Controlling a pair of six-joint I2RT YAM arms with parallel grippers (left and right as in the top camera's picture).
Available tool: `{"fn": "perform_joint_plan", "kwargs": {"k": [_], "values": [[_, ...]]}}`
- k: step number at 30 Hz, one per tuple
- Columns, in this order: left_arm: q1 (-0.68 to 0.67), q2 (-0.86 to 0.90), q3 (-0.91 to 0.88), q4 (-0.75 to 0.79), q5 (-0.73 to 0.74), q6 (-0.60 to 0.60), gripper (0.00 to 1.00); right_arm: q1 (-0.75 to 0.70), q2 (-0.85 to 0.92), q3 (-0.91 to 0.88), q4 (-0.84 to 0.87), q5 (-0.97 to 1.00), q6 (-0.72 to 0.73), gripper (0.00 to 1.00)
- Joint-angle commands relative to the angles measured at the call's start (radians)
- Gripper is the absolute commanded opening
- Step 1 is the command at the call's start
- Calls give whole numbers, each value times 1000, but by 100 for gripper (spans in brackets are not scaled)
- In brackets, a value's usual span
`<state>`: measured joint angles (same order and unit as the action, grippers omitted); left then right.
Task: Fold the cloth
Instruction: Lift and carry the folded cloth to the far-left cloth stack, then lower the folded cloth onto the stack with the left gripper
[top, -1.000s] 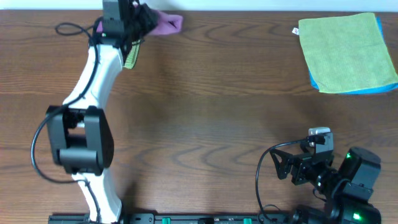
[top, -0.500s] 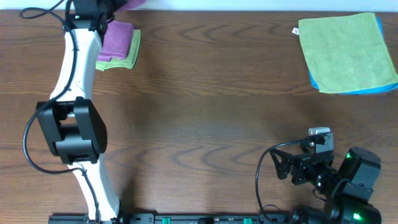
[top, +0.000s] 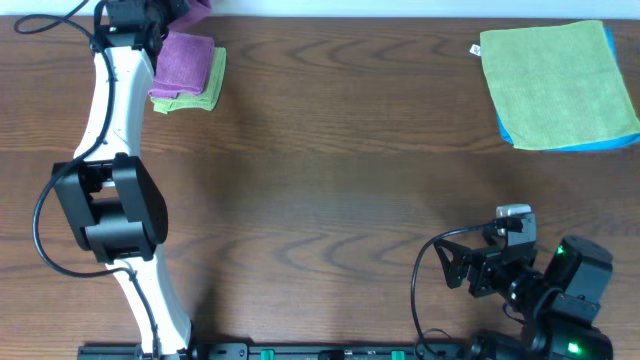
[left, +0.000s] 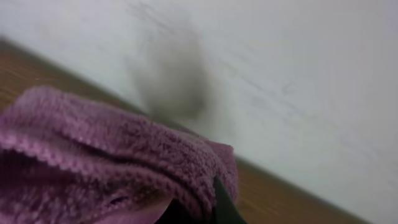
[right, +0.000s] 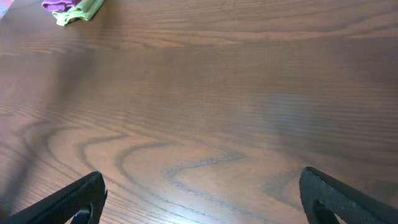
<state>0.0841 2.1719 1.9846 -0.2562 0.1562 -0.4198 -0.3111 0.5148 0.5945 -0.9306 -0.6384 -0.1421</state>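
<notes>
A purple cloth (top: 186, 58) lies folded on a folded green cloth (top: 208, 88) at the table's far left back. My left gripper (top: 160, 12) is over its back edge, by the wall. In the left wrist view a second purple cloth (left: 112, 155) fills the lower left and wraps over my dark fingertip (left: 205, 208), so the gripper looks shut on it. My right gripper (top: 460, 272) is open and empty near the front right; its fingers (right: 199, 199) straddle bare wood. The small stack also shows far off in the right wrist view (right: 68, 7).
A large flat green cloth (top: 555, 80) lies on a blue cloth (top: 600, 143) at the back right corner. A white wall (left: 298, 74) runs right behind the table's back edge. The brown wooden table (top: 340, 180) spans the view.
My left arm swung left along the back edge with the second purple cloth, which it still holds in the air. The right arm has not moved.
</notes>
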Motion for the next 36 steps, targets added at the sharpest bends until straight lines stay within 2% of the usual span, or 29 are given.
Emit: {"fn": "perform_joint_plan", "kwargs": {"k": [1,17,36], "values": [[3,34,23,-11,-37,40,6,-8,-6,-1,-2,-20,6,99],[3,82,23,-50,-36,47,6,-8,-6,-1,-2,-20,6,99],[3,81,23,-346,-35,59,6,-8,-6,-1,-2,-20,6,99]]}}
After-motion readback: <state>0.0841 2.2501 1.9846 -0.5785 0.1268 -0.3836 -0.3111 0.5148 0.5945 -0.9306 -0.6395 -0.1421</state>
